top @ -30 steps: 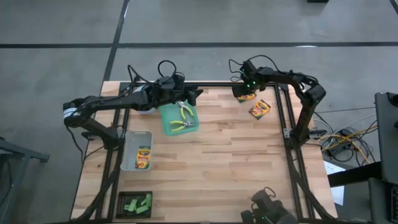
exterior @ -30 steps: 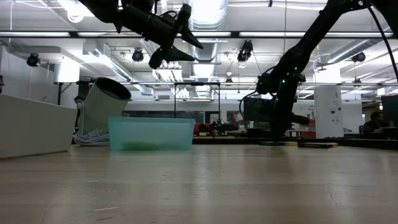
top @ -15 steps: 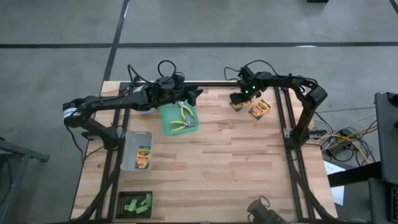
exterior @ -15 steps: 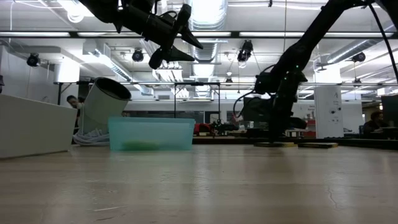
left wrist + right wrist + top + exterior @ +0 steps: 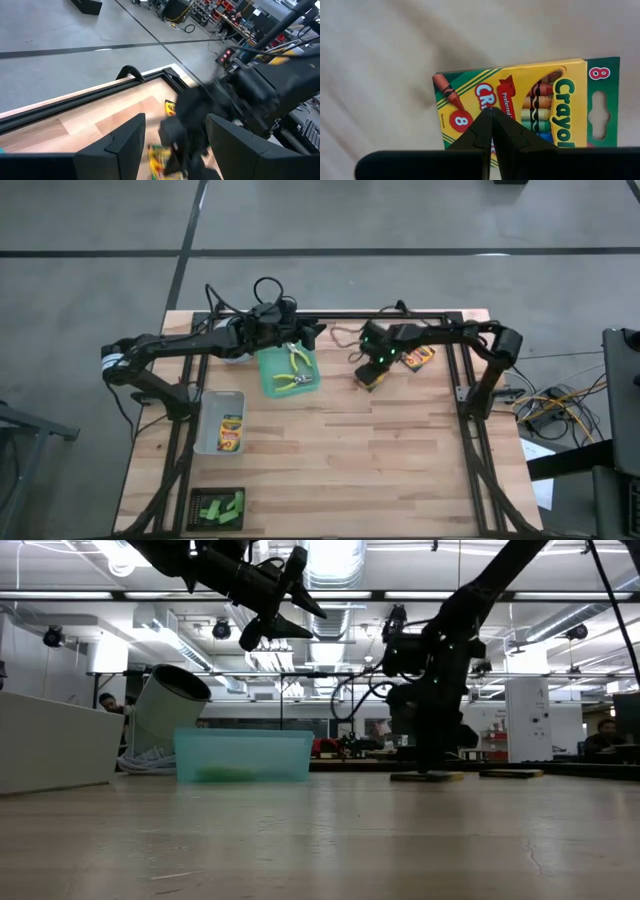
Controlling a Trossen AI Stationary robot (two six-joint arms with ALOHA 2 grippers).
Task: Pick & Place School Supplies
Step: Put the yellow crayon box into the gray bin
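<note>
A yellow crayon box (image 5: 371, 379) lies flat on the table right of the middle, under my right gripper (image 5: 374, 366), whose shut fingers point steeply down onto it. A second crayon box (image 5: 418, 357) lies just behind it, toward the far right. A third crayon box (image 5: 231, 435) rests in the clear bin (image 5: 207, 408) at the left. Two pliers (image 5: 293, 370) lie in the teal tray (image 5: 268, 370). My left gripper (image 5: 318, 332) hangs open and holds nothing, high over the tray's far side. Green blocks (image 5: 218, 508) sit in a black holder at the near left. My right gripper presses its shut fingertips (image 5: 482, 125) down on the crayon box's printed front face (image 5: 470, 107), near one short end. The fingers come from above, slanting down. The box lies flat on the table (image 5: 427, 777).
In the low view a pale cylinder (image 5: 168, 705) leans behind the teal tray (image 5: 243, 755), and the bin's wall (image 5: 50, 745) stands at the left. A black frame rail (image 5: 340, 315) runs along the far edge. Bare wood (image 5: 350, 460) fills the table's middle and near right.
My right gripper has swept from the far right corner toward the table's left and near side, sinking slightly and rolling, fingers staying shut. The crayon box under it has slid along the table with it, past the second box, which has stayed put.
</note>
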